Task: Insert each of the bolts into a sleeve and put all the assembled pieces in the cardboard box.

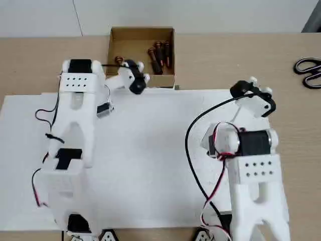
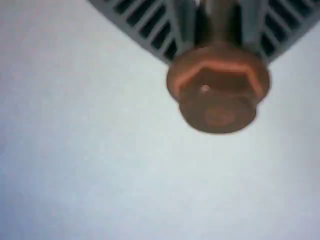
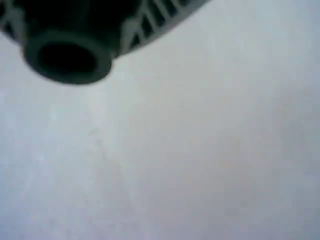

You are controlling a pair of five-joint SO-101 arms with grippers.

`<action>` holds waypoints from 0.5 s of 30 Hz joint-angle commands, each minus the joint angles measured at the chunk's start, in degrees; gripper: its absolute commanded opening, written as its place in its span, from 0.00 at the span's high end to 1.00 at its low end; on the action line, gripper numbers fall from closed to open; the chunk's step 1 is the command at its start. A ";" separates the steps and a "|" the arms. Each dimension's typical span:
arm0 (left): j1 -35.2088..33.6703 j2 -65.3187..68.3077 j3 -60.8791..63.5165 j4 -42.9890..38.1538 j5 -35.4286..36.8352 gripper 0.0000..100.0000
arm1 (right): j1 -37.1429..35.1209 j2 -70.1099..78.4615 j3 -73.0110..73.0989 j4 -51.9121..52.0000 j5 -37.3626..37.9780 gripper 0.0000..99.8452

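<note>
Left claw (image 1: 123, 68) is over the white sheet just in front of the cardboard box (image 1: 142, 30), clamped on a copper-coloured bolt (image 2: 217, 90). The left wrist view has the hexagonal head poking out towards the camera from between the grey ribbed jaws. From above, another piece's head shows in the left half of the box. A cluster of assembled pieces (image 1: 160, 56) lies in the right half of the box, side by side against the wall. Over to the right claw (image 1: 253, 96), parked above the right part of the white sheet (image 1: 150, 150), well apart from the box. In its wrist view a black sleeve (image 3: 67, 57) juts out beside the ribbed jaw with its hollow end open to the camera, so it looks clamped on that sleeve above the pale sheet. Out on the bare tabletop (image 1: 225, 55), a pair of scissors (image 1: 308, 71) sits at the far right edge.
</note>
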 commanded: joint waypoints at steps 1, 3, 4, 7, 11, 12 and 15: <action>3.25 -12.75 -2.42 1.76 5.27 0.99 | -2.42 -5.67 -2.99 0.75 4.04 1.00; 6.15 -17.14 -0.84 1.76 9.58 0.99 | -3.21 -8.75 -2.99 0.75 6.07 1.00; 7.65 -19.34 0.40 1.76 12.66 0.99 | -3.65 -10.15 -2.90 0.66 7.38 1.00; 11.08 -24.97 3.30 1.76 19.78 0.99 | -4.97 -14.11 -2.64 0.75 12.04 1.00; 13.98 -30.51 4.18 0.26 22.68 0.99 | -5.67 -19.38 -2.64 0.75 17.76 1.00; 14.33 -31.74 4.18 -0.70 23.91 0.99 | -5.93 -20.79 -2.55 0.75 19.43 1.00; 14.33 -35.69 4.18 -4.13 32.79 0.99 | -6.73 -24.84 -1.58 0.75 23.38 1.00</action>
